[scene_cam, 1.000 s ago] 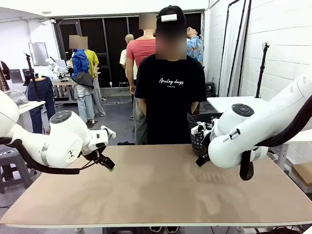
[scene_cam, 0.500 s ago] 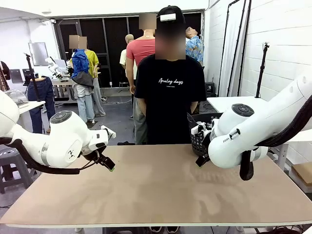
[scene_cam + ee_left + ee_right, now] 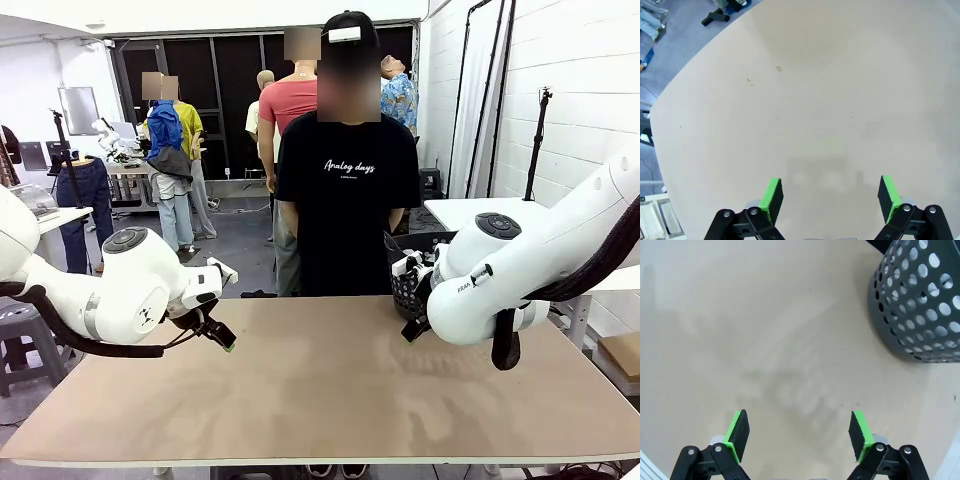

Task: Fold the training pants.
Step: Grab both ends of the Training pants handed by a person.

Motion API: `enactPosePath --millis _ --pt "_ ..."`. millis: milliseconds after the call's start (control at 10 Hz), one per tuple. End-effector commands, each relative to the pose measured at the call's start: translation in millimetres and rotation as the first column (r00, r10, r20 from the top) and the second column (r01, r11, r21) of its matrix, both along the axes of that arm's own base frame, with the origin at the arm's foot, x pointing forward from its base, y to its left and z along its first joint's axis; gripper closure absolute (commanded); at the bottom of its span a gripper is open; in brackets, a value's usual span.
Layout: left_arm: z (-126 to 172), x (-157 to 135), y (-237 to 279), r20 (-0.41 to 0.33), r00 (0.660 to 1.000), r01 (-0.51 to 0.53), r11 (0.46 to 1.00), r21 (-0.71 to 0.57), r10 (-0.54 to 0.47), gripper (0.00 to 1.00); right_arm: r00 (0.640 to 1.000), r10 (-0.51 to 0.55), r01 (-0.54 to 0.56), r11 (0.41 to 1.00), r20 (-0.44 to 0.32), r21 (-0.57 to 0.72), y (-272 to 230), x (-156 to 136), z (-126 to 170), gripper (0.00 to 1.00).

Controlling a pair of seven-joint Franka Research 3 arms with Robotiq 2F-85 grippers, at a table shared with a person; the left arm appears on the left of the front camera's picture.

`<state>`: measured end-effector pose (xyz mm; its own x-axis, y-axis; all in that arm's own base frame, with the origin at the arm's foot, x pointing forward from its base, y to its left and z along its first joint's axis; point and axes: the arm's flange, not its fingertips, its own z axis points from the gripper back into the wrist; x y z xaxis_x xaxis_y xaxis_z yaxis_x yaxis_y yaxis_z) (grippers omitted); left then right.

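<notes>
Left wrist view: left claw [image 3: 830,181] spread wide, empty, over the tan table [image 3: 805,85]; right wrist view: right claw [image 3: 800,416] likewise released beside the dark perforated basket [image 3: 920,305] at the table's far right edge. Both seem parked aside awaiting the grey training pants, whose place I cannot tell.

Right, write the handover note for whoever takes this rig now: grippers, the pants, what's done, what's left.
Left gripper: open, holding nothing, above the table near its left side.
Right gripper: open, holding nothing, above the table beside the basket.
Pants: cannot tell where they are; the inside of the basket is hidden.
Person: stands at the far edge, hands not on the table.
Done: nothing folded.
Left: the whole fold.
</notes>
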<state>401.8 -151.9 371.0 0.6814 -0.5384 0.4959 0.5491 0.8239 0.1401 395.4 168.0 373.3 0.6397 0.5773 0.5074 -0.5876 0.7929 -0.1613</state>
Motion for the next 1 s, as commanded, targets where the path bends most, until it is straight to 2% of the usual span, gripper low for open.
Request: enactPosePath --millis 0,100,300,600,900 --pt "0 0 0 0.0 1.0 0.0 1.0 0.0 0.0 0.0 1.0 0.0 0.0 1.0 0.0 0.0 0 0 0 0.0" --pt "9 -4 0 -0.02 1.0 -0.005 1.0 0.024 0.006 0.0 1.0 0.012 -0.012 1.0 -0.002 -0.016 -2 -3 10 0.0" --pt "42 -16 -3 -0.009 1.0 -0.005 0.999 0.032 0.005 0.0 0.999 0.006 -0.006 1.0 0.043 0.005 -10 -10 43 0.0" --pt "88 -30 2 0.004 1.0 -0.012 1.0 0.01 0.012 0.0 0.998 0.025 -0.028 0.999 0.056 0.043 -18 -22 85 0.0" --pt "128 -49 2 0.079 0.997 0.004 1.0 0.013 -0.005 0.0 0.993 0.046 -0.05 0.998 0.106 0.03 -21 -39 120 0.0"
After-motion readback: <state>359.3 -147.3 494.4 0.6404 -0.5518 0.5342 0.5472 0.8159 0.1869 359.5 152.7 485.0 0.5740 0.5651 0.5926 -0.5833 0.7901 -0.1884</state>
